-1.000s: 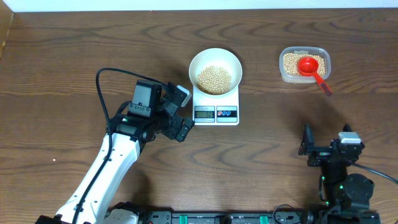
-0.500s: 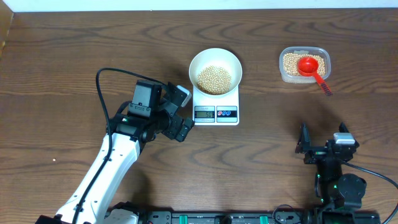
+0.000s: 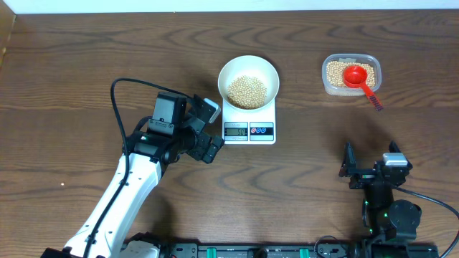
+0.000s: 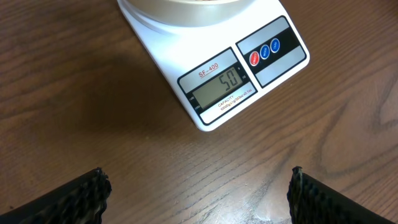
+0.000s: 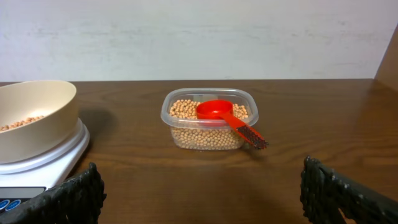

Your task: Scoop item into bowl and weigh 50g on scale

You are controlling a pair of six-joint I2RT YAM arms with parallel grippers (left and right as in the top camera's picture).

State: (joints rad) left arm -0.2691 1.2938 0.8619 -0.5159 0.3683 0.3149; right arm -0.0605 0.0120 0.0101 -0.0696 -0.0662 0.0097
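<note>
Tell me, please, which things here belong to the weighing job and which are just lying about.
Of the job: scale; white bowl on it; beans in the bowl; clear tub of more beans; red scoop in the tub.
Lying about: nothing.

You see one scale (image 3: 249,130), one bowl (image 3: 224,72), one tub (image 3: 337,92) and one scoop (image 3: 354,74). You have two arms: left arm (image 3: 133,179), right arm (image 3: 391,215). Beans (image 3: 247,91) lie in two heaps, too many to count.
</note>
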